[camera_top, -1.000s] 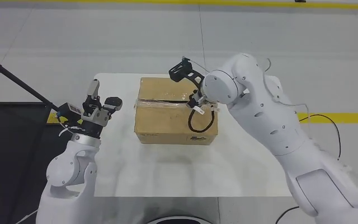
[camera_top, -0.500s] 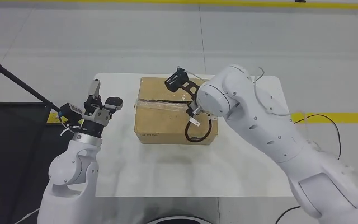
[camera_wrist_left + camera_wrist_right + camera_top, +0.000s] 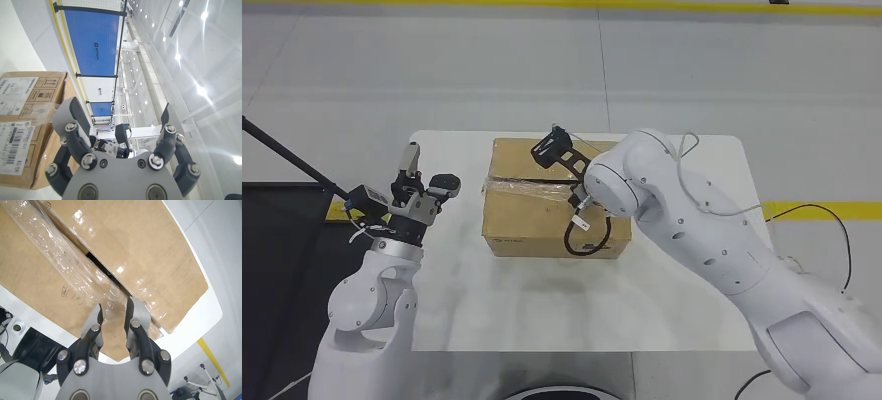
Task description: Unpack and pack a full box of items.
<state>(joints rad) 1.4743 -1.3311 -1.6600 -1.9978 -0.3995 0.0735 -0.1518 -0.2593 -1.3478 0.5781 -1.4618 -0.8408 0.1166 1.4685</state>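
Brown cardboard box (image 3: 542,210) sits centred on the white rectangular surface (image 3: 542,310); right hand (image 3: 114,308) just over its top, left hand (image 3: 429,170) well apart, left of the box.

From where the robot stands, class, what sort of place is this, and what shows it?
Probably a factory or warehouse hall: rows of ceiling lights high overhead, a yellow floor line, and a taped cardboard box on a white table.
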